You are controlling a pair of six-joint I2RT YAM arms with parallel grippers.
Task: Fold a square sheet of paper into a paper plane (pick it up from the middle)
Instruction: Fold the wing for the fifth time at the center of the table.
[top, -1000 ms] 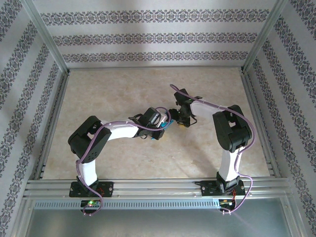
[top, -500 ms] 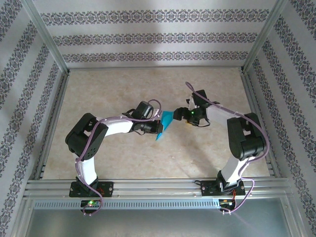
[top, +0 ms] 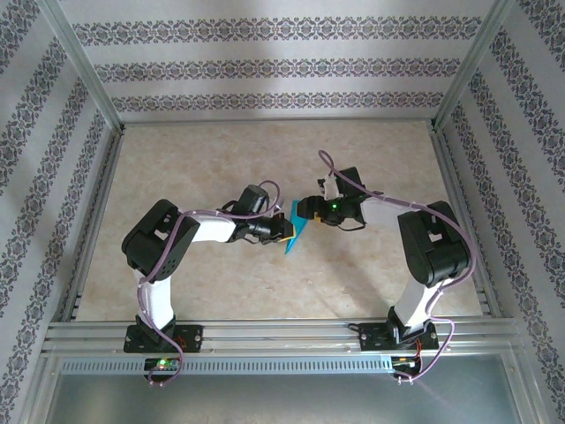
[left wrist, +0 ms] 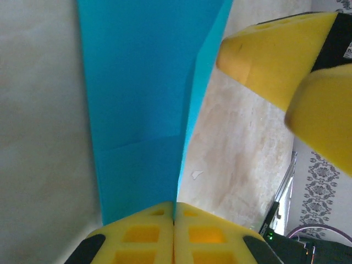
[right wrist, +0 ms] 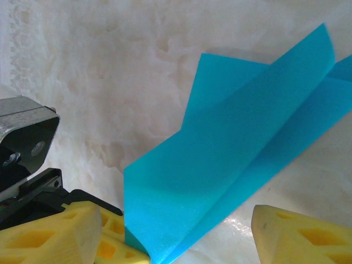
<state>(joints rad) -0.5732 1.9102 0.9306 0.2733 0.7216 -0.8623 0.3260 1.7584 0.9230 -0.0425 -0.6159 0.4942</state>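
Left pincer [left wrist: 174,220]: closed, its yellow pads pressed together on the lower edge of the teal paper sheet [left wrist: 137,99].
Right pincer [right wrist: 176,220]: open, one yellow finger on each side of the sheet, with a clear gap between them; whether the left one touches the paper cannot be told.
Teal paper sheet: folded along a lengthwise crease, with two layers spreading apart away from the grip. In the overhead view it sits between the two pincers near the middle of the table [top: 221,159].
Arms: both reach inward, the left pincer [top: 284,231] and right pincer [top: 305,212] close together at the sheet [top: 296,231].
Table surface: pale marbled, bare around the paper.
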